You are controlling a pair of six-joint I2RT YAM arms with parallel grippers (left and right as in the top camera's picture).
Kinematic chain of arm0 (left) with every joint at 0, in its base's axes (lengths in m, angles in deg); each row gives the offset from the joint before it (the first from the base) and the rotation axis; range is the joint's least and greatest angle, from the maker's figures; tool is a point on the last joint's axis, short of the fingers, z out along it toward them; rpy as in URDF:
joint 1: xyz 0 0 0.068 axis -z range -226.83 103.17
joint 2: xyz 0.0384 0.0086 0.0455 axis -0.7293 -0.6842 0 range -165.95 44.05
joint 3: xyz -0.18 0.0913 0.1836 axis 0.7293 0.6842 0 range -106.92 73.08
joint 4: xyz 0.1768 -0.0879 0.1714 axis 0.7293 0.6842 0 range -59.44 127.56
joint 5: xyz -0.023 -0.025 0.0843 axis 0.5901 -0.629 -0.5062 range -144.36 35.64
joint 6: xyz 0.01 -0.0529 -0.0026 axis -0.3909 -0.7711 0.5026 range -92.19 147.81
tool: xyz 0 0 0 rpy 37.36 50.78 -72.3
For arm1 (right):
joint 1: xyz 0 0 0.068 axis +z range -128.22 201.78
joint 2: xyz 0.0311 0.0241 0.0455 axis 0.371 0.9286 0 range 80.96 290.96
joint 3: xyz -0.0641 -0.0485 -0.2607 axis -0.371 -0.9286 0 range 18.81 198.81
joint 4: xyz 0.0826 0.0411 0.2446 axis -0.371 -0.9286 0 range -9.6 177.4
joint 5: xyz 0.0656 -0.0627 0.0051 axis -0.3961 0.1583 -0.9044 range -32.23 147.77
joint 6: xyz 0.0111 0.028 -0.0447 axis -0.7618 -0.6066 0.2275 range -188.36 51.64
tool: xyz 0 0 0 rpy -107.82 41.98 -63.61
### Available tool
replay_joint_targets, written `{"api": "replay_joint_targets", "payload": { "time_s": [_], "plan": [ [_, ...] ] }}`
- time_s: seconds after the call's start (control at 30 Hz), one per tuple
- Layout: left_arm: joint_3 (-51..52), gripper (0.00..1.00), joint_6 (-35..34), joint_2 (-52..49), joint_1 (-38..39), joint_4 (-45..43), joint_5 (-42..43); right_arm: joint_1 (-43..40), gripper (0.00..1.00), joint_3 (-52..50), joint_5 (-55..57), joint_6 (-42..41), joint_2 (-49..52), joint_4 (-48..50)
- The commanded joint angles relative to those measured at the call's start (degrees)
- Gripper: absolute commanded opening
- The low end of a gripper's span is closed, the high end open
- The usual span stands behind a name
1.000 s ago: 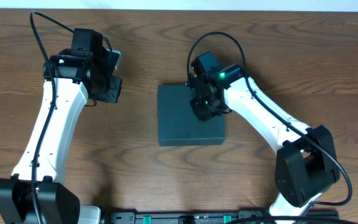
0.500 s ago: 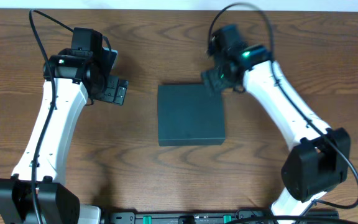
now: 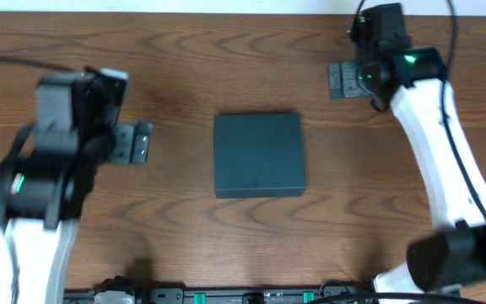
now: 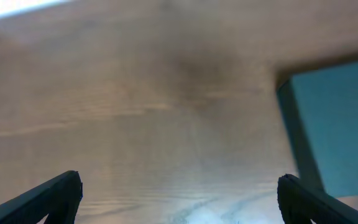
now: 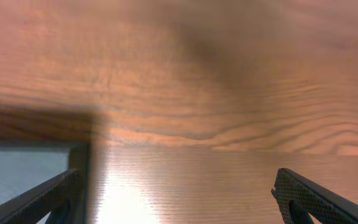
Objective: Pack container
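The container [image 3: 258,155] is a dark teal-grey box lying flat in the middle of the wooden table with its lid down. My left gripper [image 3: 139,142] hovers to its left, open and empty, pointing toward the box. In the left wrist view the container [image 4: 337,127] shows at the right edge, beyond my left gripper [image 4: 179,199], whose jaws stand wide apart. My right gripper [image 3: 339,81] is up at the far right, away from the box, open and empty. The right wrist view has a corner of the container [image 5: 20,171] at the lower left and my right gripper [image 5: 179,199] over bare wood.
The wooden table [image 3: 184,59] surrounds the box on all sides. A black rail with green connectors [image 3: 251,295] runs along the front edge between the arm bases. No other objects show.
Both grippers went from shut to wide open. The right gripper left the box's top and drew back to the far right. The left arm pulled away to the left and up.
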Motion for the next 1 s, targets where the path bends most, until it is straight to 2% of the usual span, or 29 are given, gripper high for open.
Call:
{"api": "replay_joint_targets", "payload": {
  "time_s": [0.0, 0.27, 0.47, 0.67, 0.97],
  "plan": [
    [4.94, 0.99, -0.09, 7.21, -0.07, -0.07, 1.09, 0.66, 0.99, -5.42, 1.09, -1.7, -9.81, 2.14],
    [24.61, 0.99, 1.27, 27.17, -0.07, -8.92, 1.09, 4.39, 0.99, -34.05, 9.38, -9.7, -33.68, 13.18],
    [35.06, 0.98, 3.58, 36.92, -0.09, -12.2, 1.05, 5.6, 0.99, -49.64, 12.63, -14.51, -48.54, 14.62],
    [39.04, 0.99, 3.56, 38.07, -0.09, -13.68, 1.05, 5.6, 0.99, -57.09, 12.61, -16.37, -54.86, 13.49],
    [39.06, 0.99, 3.56, 37.7, -0.09, -13.64, 1.05, 5.6, 0.99, -58.12, 12.57, -16.37, -54.42, 11.15]
  ]
}}
